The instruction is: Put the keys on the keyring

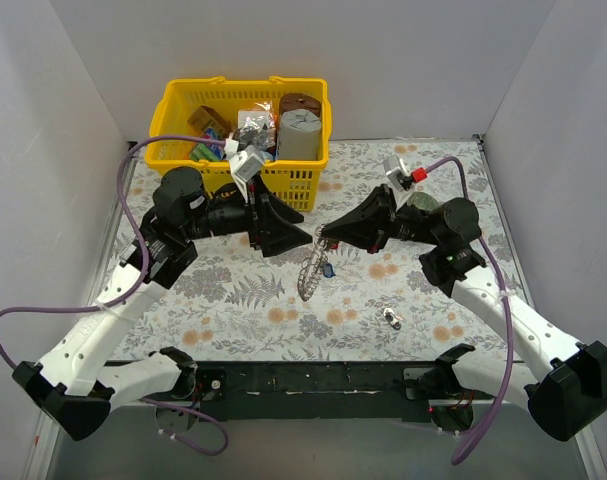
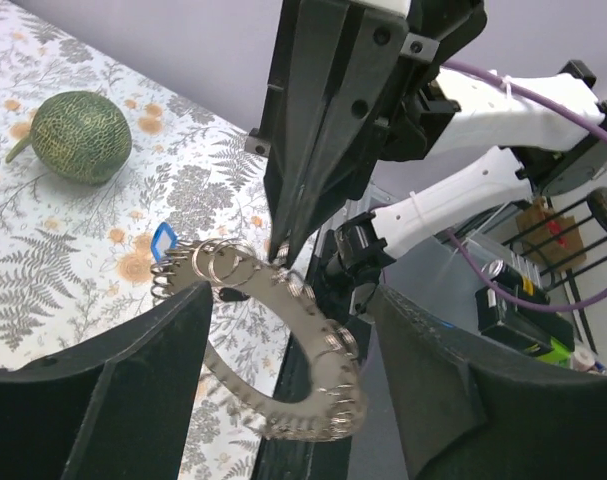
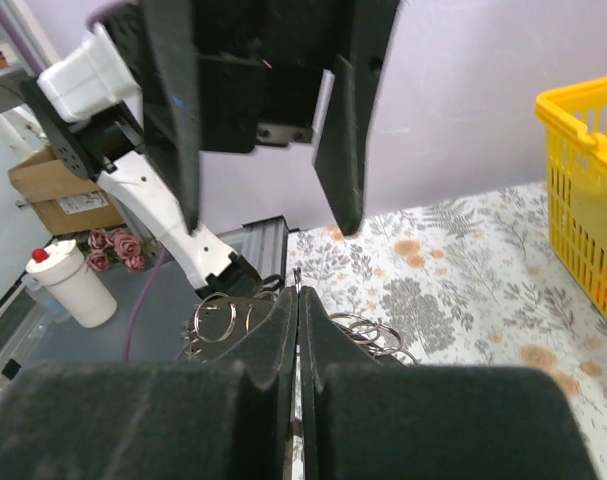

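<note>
Keyring [image 1: 308,275] hangs over the middle of the big flowery tabletop [image 1: 233,310]; a yellow basket [image 1: 321,120] sits at the back. The right gripper [image 1: 323,236] has its jaws pressed together on the ring's top edge, holding it up; the left gripper [image 1: 305,228] has its jaws spread wide, just short of the ring. A tiny blue key [image 2: 163,240] is just beside the ring; I cannot tell if it is hooked on. Another tiny key [image 1: 391,318] lies alone near the front. I think the ring is held ready for a key; next, the left jaws should pinch the ring softly.
</note>
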Tool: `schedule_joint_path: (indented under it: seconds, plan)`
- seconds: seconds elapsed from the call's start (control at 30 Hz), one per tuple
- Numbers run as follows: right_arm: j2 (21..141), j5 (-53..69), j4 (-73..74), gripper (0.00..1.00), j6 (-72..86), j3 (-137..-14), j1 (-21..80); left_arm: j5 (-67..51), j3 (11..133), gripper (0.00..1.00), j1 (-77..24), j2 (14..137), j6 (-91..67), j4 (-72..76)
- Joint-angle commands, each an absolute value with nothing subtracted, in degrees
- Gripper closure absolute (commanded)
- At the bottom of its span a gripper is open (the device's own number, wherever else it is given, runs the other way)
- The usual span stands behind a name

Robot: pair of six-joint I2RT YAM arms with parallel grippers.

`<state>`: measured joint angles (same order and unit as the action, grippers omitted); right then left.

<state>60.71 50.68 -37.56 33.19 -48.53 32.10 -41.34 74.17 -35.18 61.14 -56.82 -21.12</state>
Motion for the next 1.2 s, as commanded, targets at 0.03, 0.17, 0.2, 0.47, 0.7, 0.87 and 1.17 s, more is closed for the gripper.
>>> schedule_joint_path:
  seconds: [0.03, 0.17, 0.2, 0.47, 0.7, 0.87, 1.17]
  plan:
    - [59.59, 51.06, -56.07, 0.99, 42.62, -48.52, 31.82, -50.27, 66.98, 0.41, -33.75, 60.64, -68.2, -0.54]
    - [58.89, 50.8, -56.69, 0.99, 43.24, -48.25, 31.82, -50.97, 65.57, 0.46, -33.66, 61.52, -70.83, 5.0]
    - [58.63, 50.63, -56.6, 0.99, 43.24, -48.25, 31.82, -51.32, 65.57, 0.5, -33.66, 62.13, -71.45, 5.53]
    - [58.1, 50.1, -56.07, 0.99, 42.98, -47.2, 31.82, -53.26, 64.78, 0.63, -33.66, 62.84, -73.39, 8.61]
    - [57.66, 48.78, -56.34, 0.99, 42.72, -46.85, 31.82, -53.53, 63.99, 0.64, -33.75, 62.67, -73.74, 8.96]
    - [56.87, 47.11, -56.95, 0.99, 42.98, -45.97, 31.82, -53.09, 63.55, 0.63, -33.75, 62.58, -73.74, 9.05]
    - [54.58, 40.61, -59.14, 0.99, 44.64, -42.72, 31.82, -49.84, 63.72, 0.69, -34.45, 61.96, -73.3, 9.14]
